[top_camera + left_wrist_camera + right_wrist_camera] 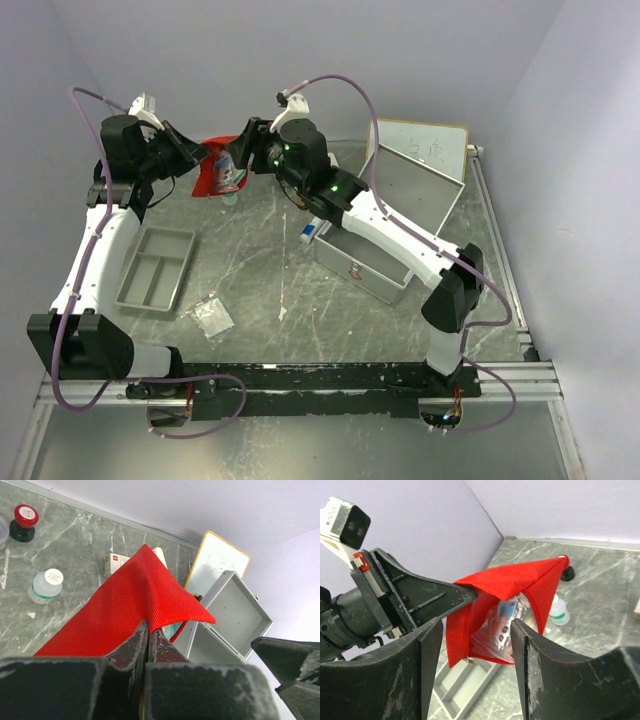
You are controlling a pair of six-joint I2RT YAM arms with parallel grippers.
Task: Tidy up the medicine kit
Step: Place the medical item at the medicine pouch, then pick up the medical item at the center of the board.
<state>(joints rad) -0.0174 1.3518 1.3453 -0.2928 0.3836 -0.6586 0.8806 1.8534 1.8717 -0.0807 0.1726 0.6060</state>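
Observation:
The medicine kit (pixel 375 262) is a silver case standing open at the right of the table, its lid (pixel 420 190) tilted back; it also shows in the left wrist view (pixel 235 610). My left gripper (pixel 148 627) is shut on an edge of a red pouch (pixel 125 605) and holds it above the table at the back left (pixel 212 172). The pouch's mouth (pixel 520 580) gapes toward my right gripper (pixel 476 622), which is open just in front of it. A clear bag of small packets (pixel 505 630) sits inside the pouch, beyond the fingertips.
A grey divided tray (pixel 155 267) lies at the left, a clear packet (pixel 212 316) near it. Under the pouch stand a white bottle (pixel 46 585), a red-capped black item (pixel 24 521) and a small box (pixel 115 562). A whiteboard (pixel 425 145) leans behind the kit.

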